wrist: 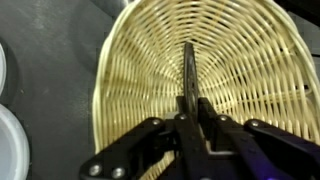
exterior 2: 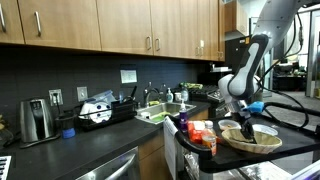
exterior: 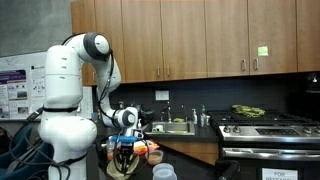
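In an exterior view the arm reaches down in front of its white base, with the end effector [exterior: 124, 147] low over a wicker basket [exterior: 125, 168] at the near edge of the table [exterior: 190, 135]. An orange thing [exterior: 151, 153] sits just beside the basket and a pale tub [exterior: 163, 172] is near it. From here I cannot tell how the fingers stand.

In an exterior view from across the kitchen, the end effector [exterior 2: 247, 121] points down at a slant into the basket [exterior 2: 228, 138], inside its rim. Red packets [exterior 2: 200, 130] lie next to the basket, and an electric kettle [exterior 2: 36, 119] is well apart from it, on the kitchen counter.

The wrist view settles it. The end effector [wrist: 188, 112] has its fingers drawn together on a dark rod [wrist: 188, 68], a slender thing that runs up from the grip across the woven floor of the basket [wrist: 130, 60]. I cannot make out what the rod is, or whether its far end touches the weave. Two white dishes [wrist: 8, 140] show on the dark table beside the basket.

My read is that the grasp is made and the rod is inside the basket, roughly over its middle. I judge that the next move calls for a slow, straight vertical motion. That keeps the thin rod from twisting between the pads or snagging on the weave.
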### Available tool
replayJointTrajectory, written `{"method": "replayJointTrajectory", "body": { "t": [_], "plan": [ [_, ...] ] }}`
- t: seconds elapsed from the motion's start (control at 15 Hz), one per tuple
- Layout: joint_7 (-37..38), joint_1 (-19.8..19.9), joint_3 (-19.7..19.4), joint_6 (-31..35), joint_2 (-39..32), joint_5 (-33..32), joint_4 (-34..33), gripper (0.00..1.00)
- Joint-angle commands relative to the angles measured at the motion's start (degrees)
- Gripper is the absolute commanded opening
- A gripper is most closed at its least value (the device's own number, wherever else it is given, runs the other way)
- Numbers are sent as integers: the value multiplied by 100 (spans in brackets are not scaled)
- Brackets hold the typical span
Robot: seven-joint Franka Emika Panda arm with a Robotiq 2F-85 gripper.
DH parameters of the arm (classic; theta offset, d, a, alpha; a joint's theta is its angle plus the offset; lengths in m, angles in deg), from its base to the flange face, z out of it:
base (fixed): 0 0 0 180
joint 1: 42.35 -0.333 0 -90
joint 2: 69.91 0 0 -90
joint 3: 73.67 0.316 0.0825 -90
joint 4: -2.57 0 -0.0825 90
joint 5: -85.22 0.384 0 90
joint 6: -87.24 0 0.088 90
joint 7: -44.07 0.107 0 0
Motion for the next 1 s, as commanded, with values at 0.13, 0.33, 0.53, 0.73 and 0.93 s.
{"method": "replayJointTrajectory", "body": {
  "t": [0.13, 0.33, 0.53, 0.73, 0.93],
  "plan": [
    [-230, 0, 26, -537, 515, 297, 78, 4],
    [-462, -10, -1, -785, 734, 518, 80, 4],
    [-657, -37, -25, -990, 992, 736, 93, 4],
    [-691, -44, -39, -1217, 1166, 751, 67, 4],
    [-625, 0, -90, -1418, 1180, 695, -67, 4]
  ]
}}
